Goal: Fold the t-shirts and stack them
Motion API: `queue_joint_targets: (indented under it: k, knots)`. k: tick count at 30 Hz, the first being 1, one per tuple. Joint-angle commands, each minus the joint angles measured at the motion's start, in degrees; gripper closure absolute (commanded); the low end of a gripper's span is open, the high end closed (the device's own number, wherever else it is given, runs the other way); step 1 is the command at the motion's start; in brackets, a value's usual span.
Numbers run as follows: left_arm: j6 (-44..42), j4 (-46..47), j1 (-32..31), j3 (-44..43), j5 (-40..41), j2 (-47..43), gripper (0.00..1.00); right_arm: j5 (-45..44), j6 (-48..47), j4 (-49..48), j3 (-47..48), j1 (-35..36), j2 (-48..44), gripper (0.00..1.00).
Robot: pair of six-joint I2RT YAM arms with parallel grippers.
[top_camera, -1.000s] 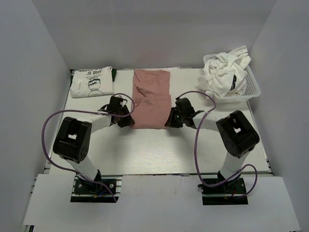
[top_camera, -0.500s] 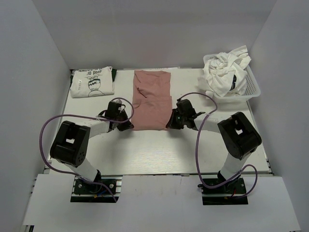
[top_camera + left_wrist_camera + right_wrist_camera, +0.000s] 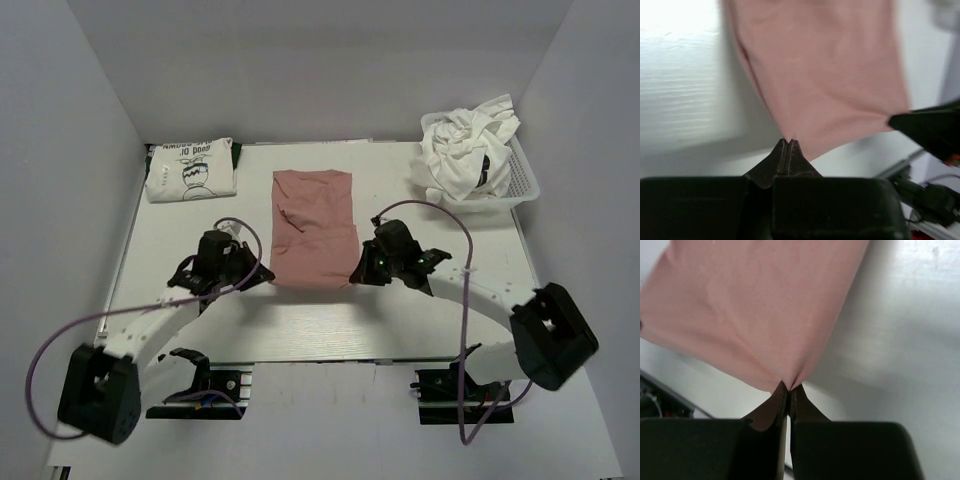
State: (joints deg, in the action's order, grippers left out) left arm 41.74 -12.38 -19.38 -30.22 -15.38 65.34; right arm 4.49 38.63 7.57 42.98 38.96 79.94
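The dusty pink t-shirt [image 3: 313, 228] lies folded into a long strip in the middle of the table. My left gripper [image 3: 266, 277] is shut on its near left corner, pinching the pink cloth [image 3: 825, 75] at the tips. My right gripper [image 3: 352, 277] is shut on the near right corner of the pink cloth [image 3: 760, 305]. The near edge is lifted off the table between the two grippers. A folded white t-shirt with black cartoon print [image 3: 190, 169] lies at the back left. Several crumpled white t-shirts [image 3: 463, 148] fill a basket at the back right.
The white plastic basket [image 3: 522, 179] stands at the back right corner. White walls close in the table on the left, back and right. Purple cables loop from both arms over the near part of the table.
Both arms have swung toward the near edge and lifted, pulling the near edge of the pink t-shirt toward me. The shirt has slid slightly nearer. Both grippers have closed on its corners.
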Motion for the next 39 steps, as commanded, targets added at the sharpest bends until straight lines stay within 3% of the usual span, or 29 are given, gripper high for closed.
queue_joint_targets:
  k: [1, 3, 7, 15, 22, 27, 33, 39]
  knots:
    - [2.1, -1.7, -0.3, 1.7, -5.4, -11.0, 1.00, 3.2, 0.9, 5.2, -2.3, 1.3, -7.0, 1.00]
    - [3.0, -1.7, -0.3, 1.7, -6.5, -16.4, 1.00, 3.7, 1.0, 5.7, -2.6, 1.9, -9.5, 1.00]
    - [1.8, -5.1, -0.3, -3.7, -3.2, -17.2, 1.00, 3.2, 0.5, 6.9, 0.9, 2.1, -11.8, 1.00]
    - [2.3, -1.4, 0.6, -14.7, 2.3, -6.2, 1.00, -6.3, -0.6, 10.6, 15.3, -0.5, -6.1, 1.00]
    - [1.2, -4.2, 1.2, -27.2, 14.4, 4.3, 1.00, -0.8, -3.7, 11.8, 29.6, -5.4, 4.8, 1.00]
    - [-0.3, -4.2, 2.8, -34.9, 15.7, 12.4, 1.00, 0.3, -5.8, 12.2, 36.3, -9.6, 12.7, 1.00]
    - [-1.0, -4.8, 4.5, -44.5, 16.8, 24.8, 1.00, 8.0, -9.3, 12.1, 49.7, -14.3, 23.6, 1.00]
    - [-1.0, -1.4, 6.6, -56.2, 16.9, 37.6, 1.00, 9.3, -9.7, 12.3, 63.3, -18.4, 41.0, 1.00]
